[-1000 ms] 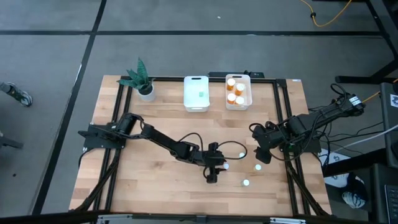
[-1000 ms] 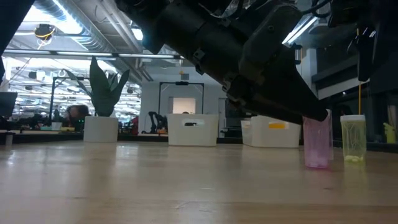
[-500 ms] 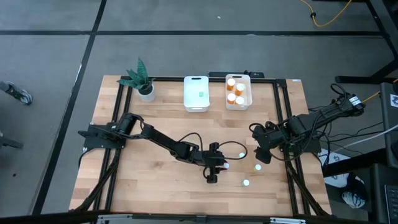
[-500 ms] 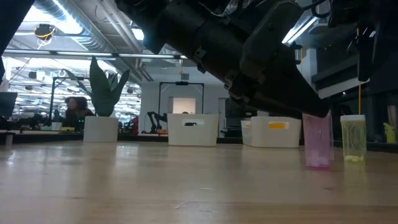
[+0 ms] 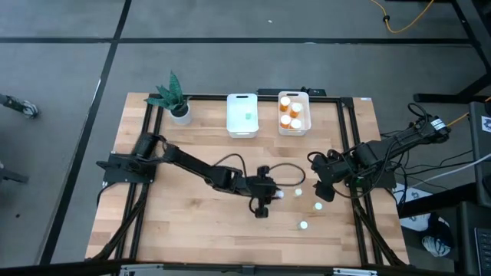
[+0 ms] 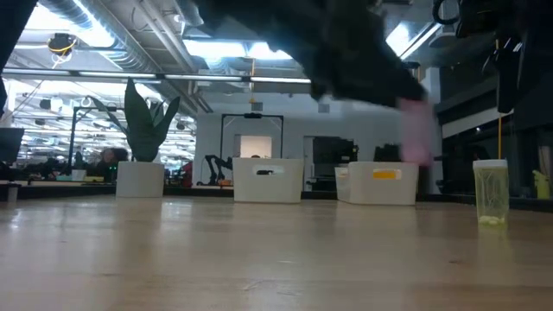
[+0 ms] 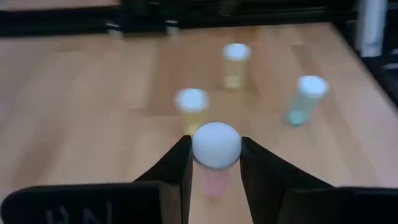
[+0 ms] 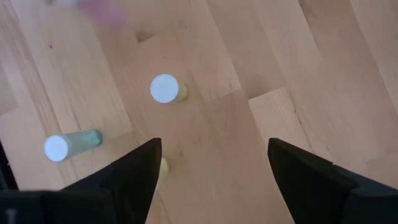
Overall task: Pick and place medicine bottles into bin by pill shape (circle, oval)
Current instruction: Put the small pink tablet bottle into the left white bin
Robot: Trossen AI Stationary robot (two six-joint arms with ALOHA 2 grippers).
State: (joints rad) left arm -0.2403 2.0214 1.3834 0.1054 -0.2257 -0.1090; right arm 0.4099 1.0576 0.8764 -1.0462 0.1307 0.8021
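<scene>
Lifted off the table now, the upright pink bottle sits pinched in the left gripper; right gripper spread beside the green bottle.

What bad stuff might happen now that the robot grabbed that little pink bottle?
The left gripper pinches the pink bottle only near its white cap, so it might slip out or swing on the way to the bins. Three small bottles stand close by on the table; a low sweep of the arm may knock one over.

Overhead, table-level (rearward), two wrist-mounted.
</scene>
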